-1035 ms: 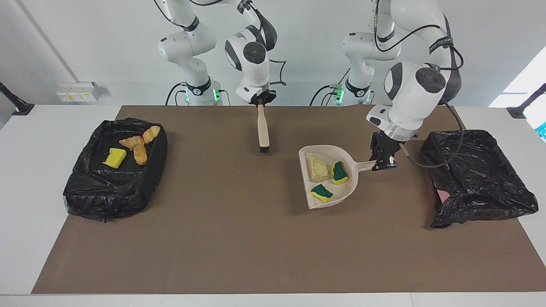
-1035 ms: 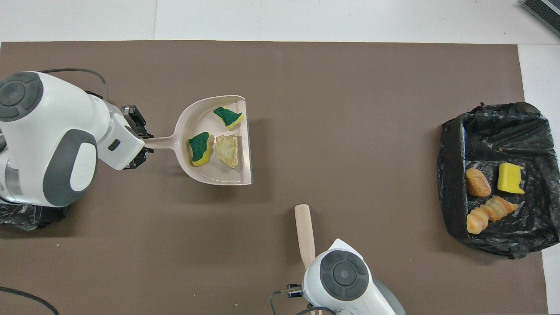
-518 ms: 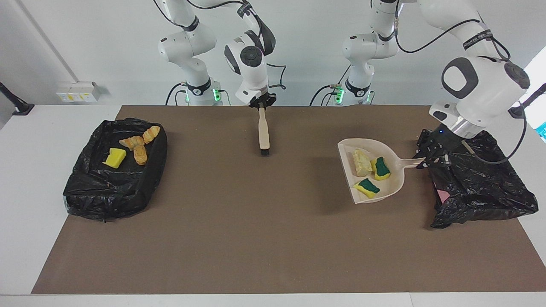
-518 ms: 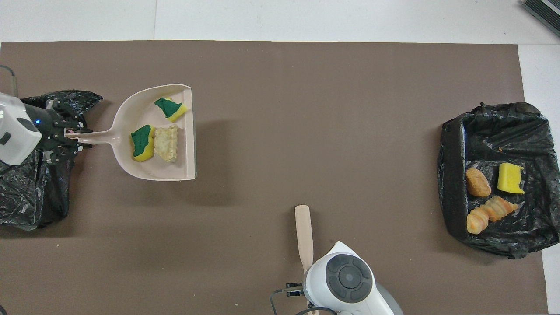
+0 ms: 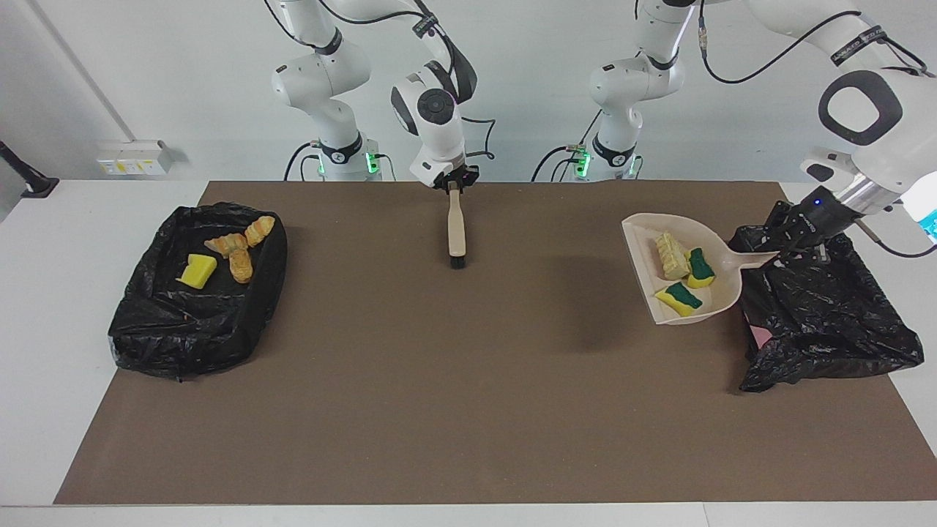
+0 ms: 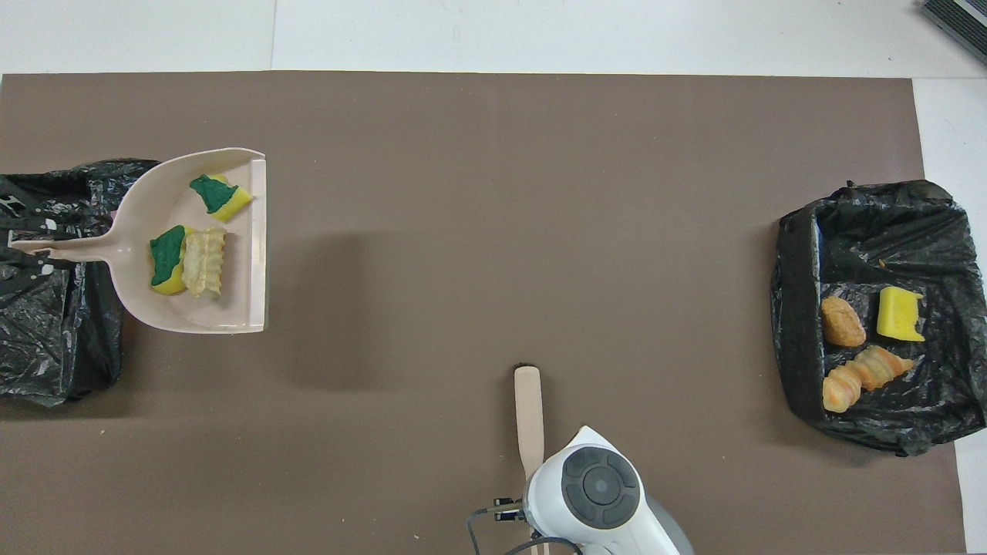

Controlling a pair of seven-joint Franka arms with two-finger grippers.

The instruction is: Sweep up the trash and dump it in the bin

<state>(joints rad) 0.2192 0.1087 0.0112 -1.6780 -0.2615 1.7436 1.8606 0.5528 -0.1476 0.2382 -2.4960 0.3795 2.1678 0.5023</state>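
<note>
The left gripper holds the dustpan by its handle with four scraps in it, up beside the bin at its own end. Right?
Almost. The dustpan carries three scraps, not four, as the overhead view shows: two green-backed sponge pieces and a pale lump. The rest stands.

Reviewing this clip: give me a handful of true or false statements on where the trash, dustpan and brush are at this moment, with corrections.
1. The dustpan holds three scraps. True: two green-backed sponge chunks and a pale beige lump.
2. The left end effector holds the dustpan by its handle, raised beside the bin at the left arm's end. True.
3. The dustpan has been emptied. False: its scraps are in it.
4. The bin at the right arm's end is empty. False: it holds a yellow sponge chunk and bread-like pieces.
5. The brush lies inside a bin. False: it is on the brown mat, at the right end effector.
</note>
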